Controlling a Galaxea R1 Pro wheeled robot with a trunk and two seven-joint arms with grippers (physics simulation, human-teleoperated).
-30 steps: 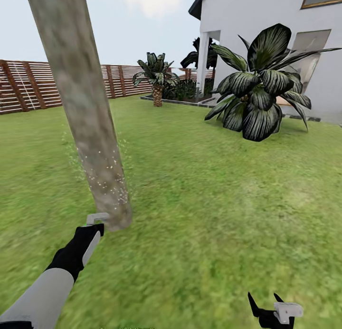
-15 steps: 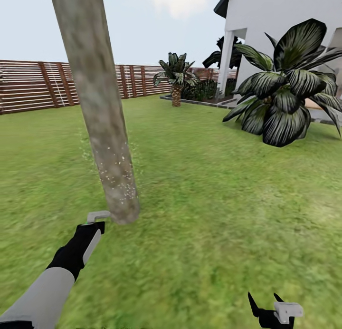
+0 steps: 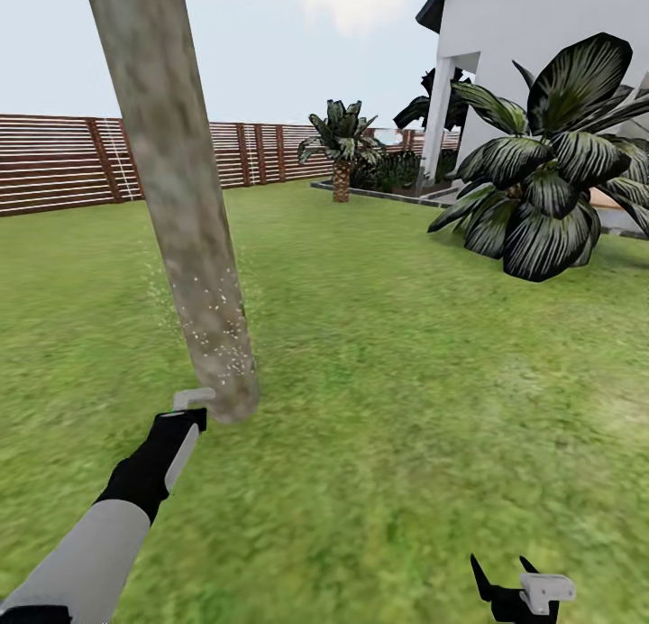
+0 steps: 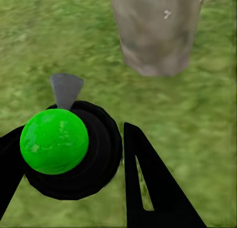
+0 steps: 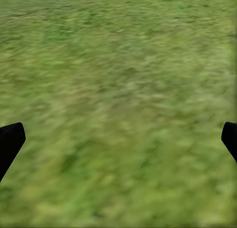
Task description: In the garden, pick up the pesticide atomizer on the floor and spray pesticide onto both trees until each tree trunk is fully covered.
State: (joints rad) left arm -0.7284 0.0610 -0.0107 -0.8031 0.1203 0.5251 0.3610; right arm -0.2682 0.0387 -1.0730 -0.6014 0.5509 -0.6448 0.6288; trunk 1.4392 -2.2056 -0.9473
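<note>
A thick mottled grey-brown tree trunk point(image 3: 177, 200) rises from the lawn at left, leaning a little, with white spray specks over its lower part point(image 3: 216, 340). My left gripper point(image 3: 183, 419) is shut on the pesticide atomizer point(image 3: 193, 396), whose grey nozzle points at the trunk's base from a hand's width away. In the left wrist view the atomizer's black round top with a bright green ball point(image 4: 54, 141) sits between the black fingers point(image 4: 153, 188), and the trunk base point(image 4: 155, 32) stands just ahead. My right gripper point(image 3: 505, 577) hangs open over grass; its fingertips point(image 5: 10, 141) are far apart.
A brown slat fence point(image 3: 63, 164) bounds the lawn at the back. A large broad-leaved striped plant point(image 3: 541, 191) stands at right before the white house point(image 3: 541, 38). A small palm-like plant point(image 3: 341, 151) grows by a paved edge.
The camera has swung, sliding the whole scene sideways. My left gripper with the atomizer has risen slightly toward the trunk base. The right gripper holds its place.
</note>
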